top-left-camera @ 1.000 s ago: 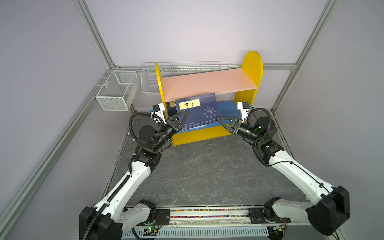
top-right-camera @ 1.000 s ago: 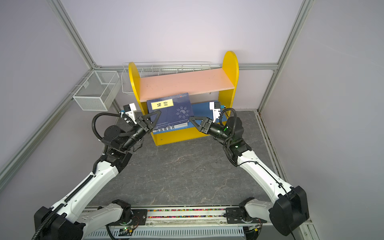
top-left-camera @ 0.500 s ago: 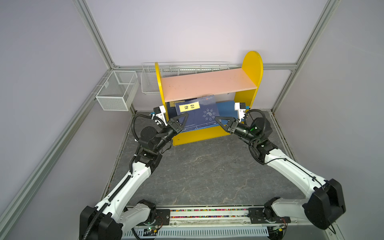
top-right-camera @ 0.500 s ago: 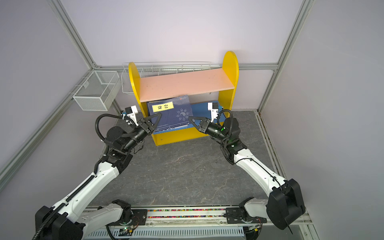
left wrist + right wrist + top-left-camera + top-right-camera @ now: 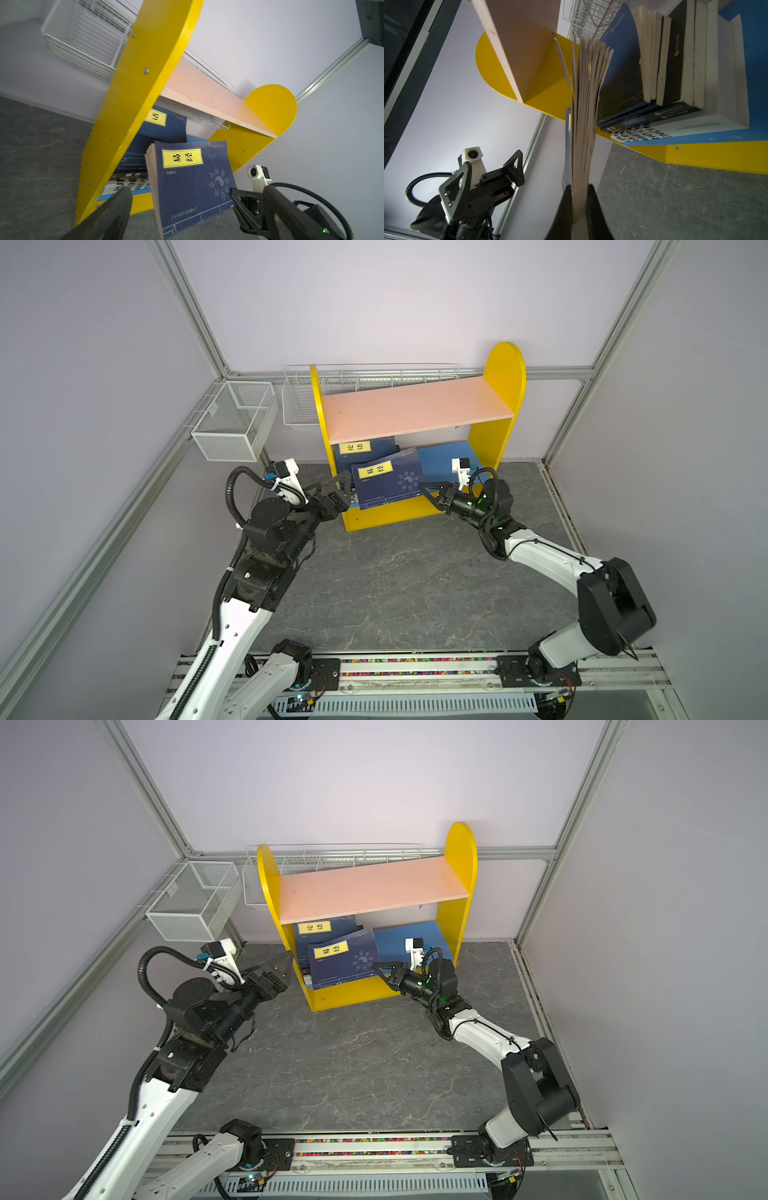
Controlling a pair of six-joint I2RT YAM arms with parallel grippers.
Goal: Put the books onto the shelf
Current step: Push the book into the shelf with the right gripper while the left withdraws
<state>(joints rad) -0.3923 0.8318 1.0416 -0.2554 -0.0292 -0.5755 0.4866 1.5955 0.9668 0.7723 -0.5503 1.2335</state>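
Left gripper point(image 5: 336, 486), newly spread, beside book point(image 5: 388, 481)

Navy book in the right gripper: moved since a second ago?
Yes. The navy book has dropped away from the pink upper board, toward the front edge of the shelf.

Books point(image 5: 685, 83) on lower board point(image 5: 438, 458)
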